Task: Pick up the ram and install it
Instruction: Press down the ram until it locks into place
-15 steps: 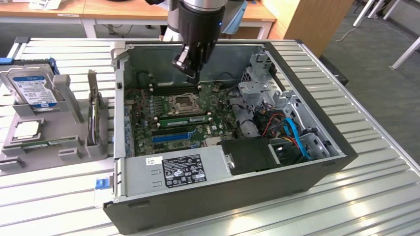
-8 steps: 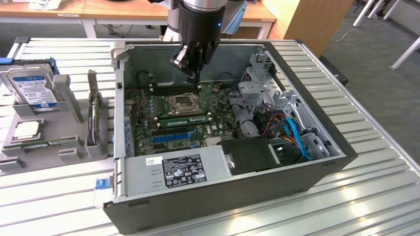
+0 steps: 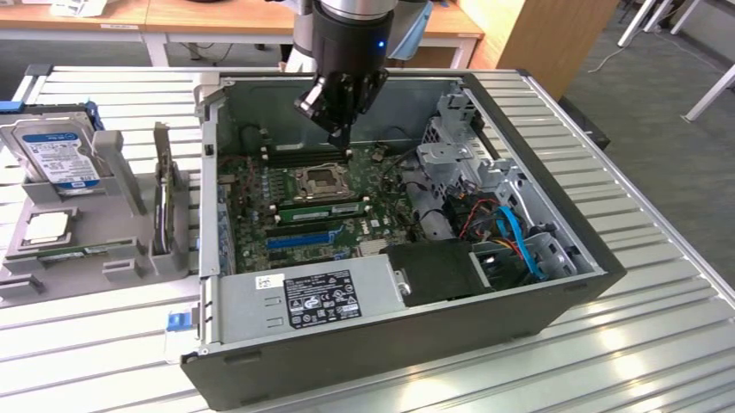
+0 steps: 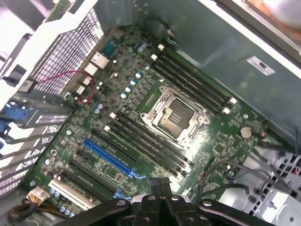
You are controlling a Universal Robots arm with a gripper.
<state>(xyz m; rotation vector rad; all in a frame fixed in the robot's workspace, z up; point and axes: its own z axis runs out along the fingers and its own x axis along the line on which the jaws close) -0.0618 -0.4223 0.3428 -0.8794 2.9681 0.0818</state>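
at the exterior view's left, outside the computer case (image 3: 552, 297), a grey parts holder (image 3: 126, 258) stands on the slatted table (image 3: 643, 344). it carries a blue-labelled hard drive (image 3: 55, 155) on edge and, just right of it, a dark expansion card (image 3: 164, 202) upright in its slot. a thin green strip (image 3: 83, 252) lies along the holder's near edge; it may be a second memory stick, but it is too small to say for sure.

moving right into the open case, the motherboard (image 3: 258, 194) lies flat with the bare cpu socket (image 3: 320, 181) in its middle. the ram (image 3: 323, 209) appears as a long green stick lying along a slot just on the near side of the socket, and it looks seated rather than loose. the far bank of memory slots (image 3: 301, 156) lies on the far side of the socket.

the gripper (image 3: 341, 135) hangs over the socket and near memory bank, above the board and not touching it. in the wrist view the gripper (image 4: 159, 181) has its fingers pressed together with nothing between them, so it carries no stick.

judging from this, one stick is in place and the tool is empty-handed; whether its latches are fully home cannot be told. further right sit the drive cage (image 3: 460, 159) and blue cables (image 3: 522, 241), with the power supply (image 3: 310, 297) at the near side.
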